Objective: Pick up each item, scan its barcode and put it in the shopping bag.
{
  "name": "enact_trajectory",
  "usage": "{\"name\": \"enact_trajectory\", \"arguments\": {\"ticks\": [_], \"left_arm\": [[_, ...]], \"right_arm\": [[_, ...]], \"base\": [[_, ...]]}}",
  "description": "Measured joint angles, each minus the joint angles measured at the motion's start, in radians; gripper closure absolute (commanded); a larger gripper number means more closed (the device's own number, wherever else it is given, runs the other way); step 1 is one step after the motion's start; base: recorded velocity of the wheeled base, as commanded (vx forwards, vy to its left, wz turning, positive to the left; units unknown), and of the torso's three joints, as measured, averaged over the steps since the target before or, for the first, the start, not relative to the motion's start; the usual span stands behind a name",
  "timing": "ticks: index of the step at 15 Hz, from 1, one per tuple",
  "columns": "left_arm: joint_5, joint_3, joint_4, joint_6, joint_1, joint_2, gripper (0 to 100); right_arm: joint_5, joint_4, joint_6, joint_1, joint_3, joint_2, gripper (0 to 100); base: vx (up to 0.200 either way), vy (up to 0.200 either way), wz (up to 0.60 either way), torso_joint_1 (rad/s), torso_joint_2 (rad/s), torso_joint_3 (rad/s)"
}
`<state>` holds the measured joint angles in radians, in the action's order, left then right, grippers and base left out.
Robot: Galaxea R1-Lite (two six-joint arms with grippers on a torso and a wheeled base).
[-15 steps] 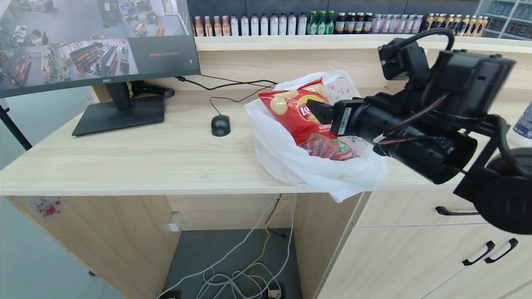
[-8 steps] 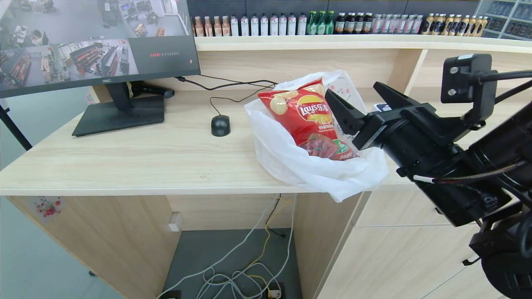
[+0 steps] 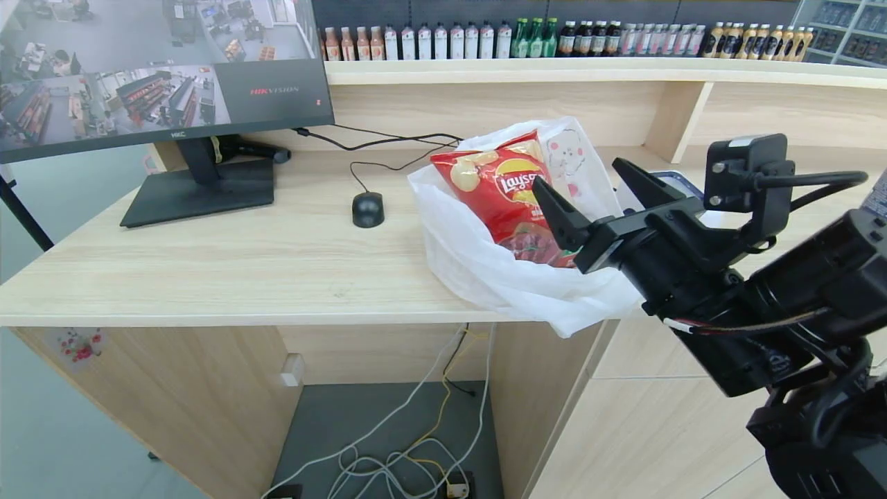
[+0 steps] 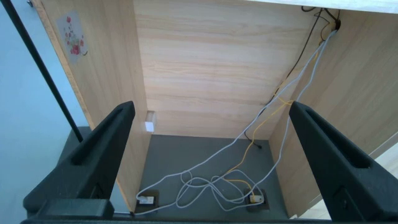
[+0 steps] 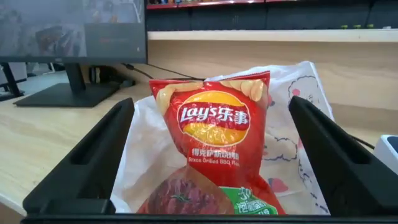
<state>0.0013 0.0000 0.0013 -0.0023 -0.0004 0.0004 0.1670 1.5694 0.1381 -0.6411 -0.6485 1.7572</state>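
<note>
A red bag of chips (image 3: pixel 509 194) stands tilted inside the white shopping bag (image 3: pixel 478 270) on the wooden counter (image 3: pixel 242 263). My right gripper (image 3: pixel 578 181) hangs open just to the right of the chips, near the bag's mouth, with nothing between its fingers. From the right wrist, the chips (image 5: pixel 214 143) and the shopping bag (image 5: pixel 298 124) lie straight ahead, framed by the open right gripper (image 5: pixel 210 102). My left gripper (image 4: pixel 211 107) is open and empty, low down in front of the space under the counter.
A monitor (image 3: pixel 152 62) and a black mouse (image 3: pixel 368 208) sit left of the bag. Bottles (image 3: pixel 554 38) line the back shelf. A white and blue item (image 3: pixel 669 179) lies behind the right gripper. Loose cables (image 4: pixel 230 180) hang and lie under the counter.
My right arm has shifted a little sideways at about the same height, with its open fingers now apart from the bag. The chips stay in the shopping bag.
</note>
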Motion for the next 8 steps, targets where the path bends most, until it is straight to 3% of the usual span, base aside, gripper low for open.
{"name": "enact_trajectory", "arguments": {"ticks": [2, 8], "left_arm": [[0.000, 0.000, -0.001, -0.004, 0.000, 0.000, 0], [0.000, 0.000, 0.000, -0.005, 0.000, 0.000, 0]], "right_arm": [[0.001, 0.000, -0.002, 0.000, 0.019, -0.005, 0], [0.001, 0.001, -0.021, -0.016, 0.033, -0.014, 0]], "base": [[0.000, 0.000, 0.00, 0.000, 0.00, 0.000], [0.000, -0.200, 0.00, 0.001, 0.00, 0.002]]}}
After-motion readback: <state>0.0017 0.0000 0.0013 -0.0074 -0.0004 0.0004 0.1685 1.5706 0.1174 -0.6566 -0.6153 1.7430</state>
